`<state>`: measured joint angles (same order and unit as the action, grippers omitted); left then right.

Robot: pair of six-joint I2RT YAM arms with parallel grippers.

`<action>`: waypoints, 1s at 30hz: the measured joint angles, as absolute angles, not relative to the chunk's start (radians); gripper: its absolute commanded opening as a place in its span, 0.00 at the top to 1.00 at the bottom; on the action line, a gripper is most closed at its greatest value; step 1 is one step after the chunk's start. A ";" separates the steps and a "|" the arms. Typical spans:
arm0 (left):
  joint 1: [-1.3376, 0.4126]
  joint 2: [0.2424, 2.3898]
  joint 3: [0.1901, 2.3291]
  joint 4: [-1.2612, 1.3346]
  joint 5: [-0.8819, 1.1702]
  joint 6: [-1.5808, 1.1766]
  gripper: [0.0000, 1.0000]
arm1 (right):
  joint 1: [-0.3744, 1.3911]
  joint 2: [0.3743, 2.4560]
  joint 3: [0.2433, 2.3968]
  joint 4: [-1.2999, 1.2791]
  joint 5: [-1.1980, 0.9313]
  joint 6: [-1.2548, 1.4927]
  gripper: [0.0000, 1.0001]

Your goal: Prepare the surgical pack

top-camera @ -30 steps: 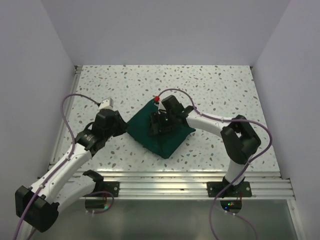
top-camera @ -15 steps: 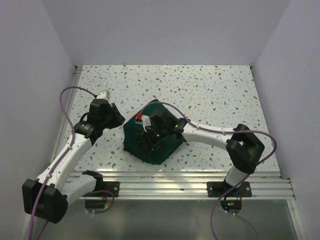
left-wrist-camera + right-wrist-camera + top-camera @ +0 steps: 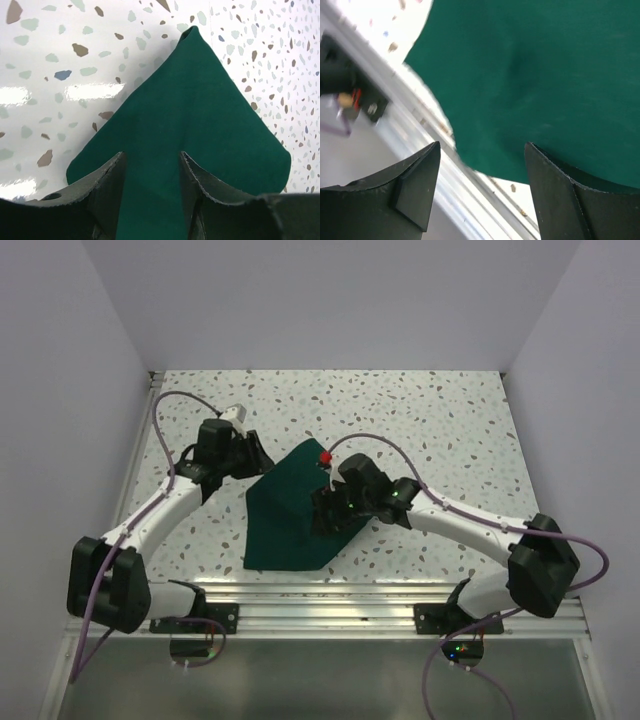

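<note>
The surgical pack (image 3: 285, 532) is a dark green fabric sheet lying partly folded at the table's near middle, with a raised fold across it. My left gripper (image 3: 262, 462) is at its far left edge. In the left wrist view the pack (image 3: 200, 100) narrows to a far corner and runs between my parted left gripper (image 3: 151, 156). I see no pinch on it. My right gripper (image 3: 325, 520) is open over the pack's right part. In the right wrist view my right gripper (image 3: 482, 147) frames the pack's near edge (image 3: 545, 75). No steel tray shows.
An aluminium rail (image 3: 380, 592) runs along the table's near edge, close to the pack's near corner, and also shows in the right wrist view (image 3: 405, 100). White walls (image 3: 60, 390) close in the left, back and right sides. The speckled tabletop (image 3: 430, 410) lies beyond.
The pack has gone from a compact bundle to a larger, looser shape reaching the near rail. My left gripper moved farther back along its left edge. My right arm moved slightly rightward and nearer over it.
</note>
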<state>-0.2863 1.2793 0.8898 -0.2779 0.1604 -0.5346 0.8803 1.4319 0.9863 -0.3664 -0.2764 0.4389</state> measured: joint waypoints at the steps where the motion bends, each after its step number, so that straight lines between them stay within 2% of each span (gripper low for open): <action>1: -0.286 1.306 0.889 -0.249 0.174 -0.533 0.50 | 0.867 1.419 0.979 -0.369 -0.245 0.451 0.29; 7: -0.286 1.477 0.885 -0.050 0.239 -0.530 0.50 | 0.864 1.395 0.913 -0.374 -0.048 0.532 0.31; 8: -0.286 1.501 0.885 -0.028 0.246 -0.530 0.50 | 0.863 1.395 0.905 -0.377 -0.023 0.541 0.32; 10: -0.289 1.562 0.885 0.017 0.260 -0.530 0.52 | 0.860 1.395 0.892 -0.383 0.030 0.556 0.43; 13: -0.297 1.621 0.885 0.048 0.266 -0.531 0.69 | 0.856 1.393 0.865 -0.389 0.094 0.581 0.54; 14: -0.303 1.636 0.885 0.053 0.268 -0.531 0.77 | 0.855 1.391 0.850 -0.390 0.109 0.588 0.55; 18: -0.317 1.680 0.886 0.096 0.273 -0.535 0.89 | 0.840 1.371 0.800 -0.365 0.118 0.618 0.58; 23: -0.317 1.685 0.875 0.147 0.257 -0.549 1.00 | 0.798 1.367 0.780 -0.332 0.075 0.632 0.63; 30: -0.321 1.562 0.724 0.210 0.165 -0.604 1.00 | 0.678 1.378 0.757 -0.294 0.007 0.623 0.66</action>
